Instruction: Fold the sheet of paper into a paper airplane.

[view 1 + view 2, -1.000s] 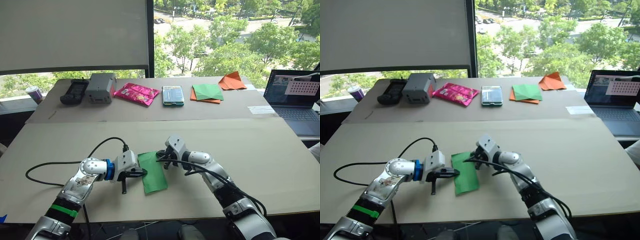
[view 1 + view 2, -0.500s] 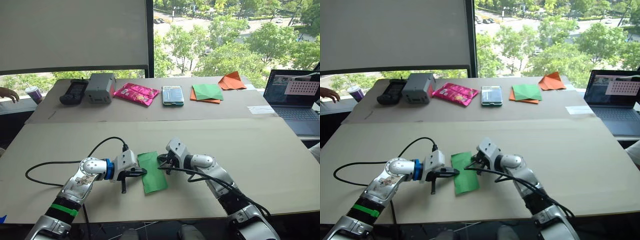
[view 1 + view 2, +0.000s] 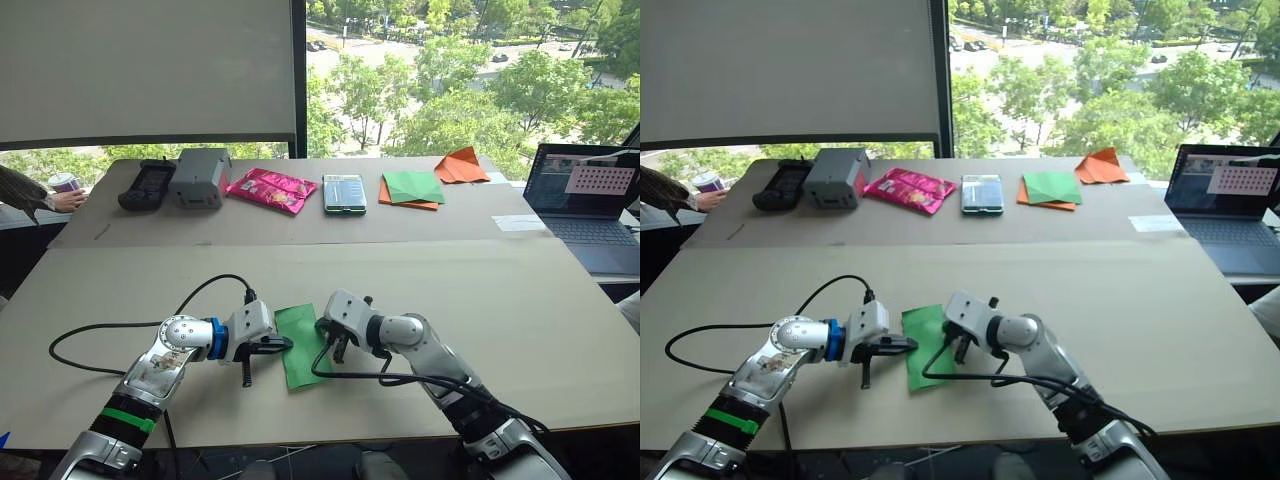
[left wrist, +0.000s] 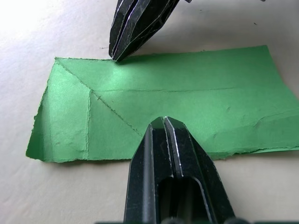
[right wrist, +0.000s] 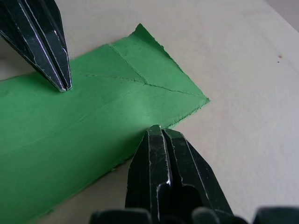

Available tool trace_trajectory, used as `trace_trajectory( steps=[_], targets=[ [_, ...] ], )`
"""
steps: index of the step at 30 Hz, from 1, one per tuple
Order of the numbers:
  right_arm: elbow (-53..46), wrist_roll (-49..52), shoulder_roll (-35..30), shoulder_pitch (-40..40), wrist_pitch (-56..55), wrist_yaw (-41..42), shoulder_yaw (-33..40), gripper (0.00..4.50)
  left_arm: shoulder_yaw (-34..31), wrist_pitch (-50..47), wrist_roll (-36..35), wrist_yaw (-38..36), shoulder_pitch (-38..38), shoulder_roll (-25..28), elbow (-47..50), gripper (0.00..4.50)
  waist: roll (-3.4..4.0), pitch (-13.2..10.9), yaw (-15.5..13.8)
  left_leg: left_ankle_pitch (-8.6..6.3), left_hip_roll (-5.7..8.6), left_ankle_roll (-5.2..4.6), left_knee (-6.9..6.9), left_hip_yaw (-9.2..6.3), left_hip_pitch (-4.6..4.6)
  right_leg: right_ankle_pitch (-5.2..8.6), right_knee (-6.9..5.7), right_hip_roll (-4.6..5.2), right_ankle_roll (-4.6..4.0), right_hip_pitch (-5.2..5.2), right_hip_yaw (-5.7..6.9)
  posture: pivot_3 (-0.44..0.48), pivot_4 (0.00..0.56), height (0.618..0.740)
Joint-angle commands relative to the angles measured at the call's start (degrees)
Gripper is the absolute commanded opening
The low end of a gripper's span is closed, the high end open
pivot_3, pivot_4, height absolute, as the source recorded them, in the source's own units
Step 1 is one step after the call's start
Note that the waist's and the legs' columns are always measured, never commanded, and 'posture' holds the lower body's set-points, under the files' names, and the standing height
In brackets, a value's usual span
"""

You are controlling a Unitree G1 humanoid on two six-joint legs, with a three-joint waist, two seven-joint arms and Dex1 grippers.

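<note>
Now, what we see, item by item:

Sheet of paper [image 3: 303,344]: we find the bright green sheet lying flat on the near desk [image 3: 520,300], folded into a long narrow strip with crease lines at its far end. It sits between the two tools.

Left tool [image 4: 161,125]: we see its two black fingers clenched together, the tip pressing down on the sheet's edge at 9 o'clock of the strip.

Right tool [image 5: 159,133]: also clenched, fingers together with nothing between them; its tip rests on the sheet's opposite long edge, at 3 o'clock of the strip, near the creased end.

Far desk, 12 o'clock: we count a black handset [image 3: 148,183], a grey box [image 3: 201,175], a pink packet [image 3: 272,188], a teal-edged box [image 3: 345,192], a green-and-orange pair of sheets [image 3: 413,187] and an orange paper plane [image 3: 461,165].

Laptop [image 3: 590,190]: open, at 2 o'clock, screen lit.

Person: a hand [image 3: 68,199] at 10 o'clock touches a cup [image 3: 62,184] by the window.
</note>
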State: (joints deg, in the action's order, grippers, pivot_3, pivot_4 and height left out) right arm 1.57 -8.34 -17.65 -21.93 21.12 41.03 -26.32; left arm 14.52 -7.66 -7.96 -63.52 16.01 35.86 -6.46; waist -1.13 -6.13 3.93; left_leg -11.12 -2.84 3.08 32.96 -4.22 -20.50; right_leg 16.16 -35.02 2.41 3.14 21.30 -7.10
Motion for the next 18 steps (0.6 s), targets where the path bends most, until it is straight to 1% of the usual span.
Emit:
trace_trajectory(
  steps=[1, 7, 12, 15, 18],
  targets=[
    [2.2, -1.7, -1.1, 3.8, 3.2, 3.4, -5.8, 0.02, 1.3, -0.8, 2.7, 0.4, -0.6, 0.8, -2.0, 0.0, 0.0, 0.0, 0.0, 0.0, 0.0, 0.0, 0.0, 0.0, 0.0, 0.01, 0.0, 0.0, 0.0, 0.0, 0.0, 0.0, 0.15, 0.736],
    [-1.0, -1.7, -2.3, 4.2, 4.4, 4.5, -5.5, 0.02, 1.5, -0.6, 2.8, 0.3, -0.2, 0.7, -2.4, 0.0, -0.04, 0.0, 0.0, -0.13, 0.0, 0.22, -0.02, 0.0, 0.0, 0.02, 0.0, 0.01, -0.01, 0.02, 0.01, 0.0, 0.15, 0.736],
    [-4.6, -1.6, -4.3, 5.3, 5.7, 7.2, -6.8, 0.02, 1.6, -0.6, 2.8, 0.3, 0.0, 0.7, -2.5, 0.0, -0.07, 0.0, -0.1, -0.14, 0.0, 0.23, -0.03, 0.0, -0.01, 0.05, 0.01, 0.02, -0.01, 0.02, 0.01, 0.0, 0.15, 0.736],
    [-5.2, -1.4, -5.0, 5.9, 5.9, 8.4, -7.6, 0.02, 1.7, -0.6, 2.8, 0.3, 0.2, 0.7, -2.6, 0.0, -0.09, 0.0, -0.1, -0.15, 0.0, 0.25, -0.03, 0.0, 0.0, 0.06, 0.02, 0.02, -0.01, 0.02, 0.02, 0.0, 0.15, 0.736],
    [-5.1, -1.9, -4.9, 5.9, 5.8, 7.8, -7.4, 0.02, 1.8, -0.6, 2.8, 0.2, 0.2, 0.6, -2.5, 0.0, -0.11, 0.0, -0.1, -0.25, 0.0, 0.41, -0.03, 0.0, 0.0, 0.07, 0.03, 0.03, -0.01, 0.02, 0.02, 0.0, 0.15, 0.736]
  ],
)
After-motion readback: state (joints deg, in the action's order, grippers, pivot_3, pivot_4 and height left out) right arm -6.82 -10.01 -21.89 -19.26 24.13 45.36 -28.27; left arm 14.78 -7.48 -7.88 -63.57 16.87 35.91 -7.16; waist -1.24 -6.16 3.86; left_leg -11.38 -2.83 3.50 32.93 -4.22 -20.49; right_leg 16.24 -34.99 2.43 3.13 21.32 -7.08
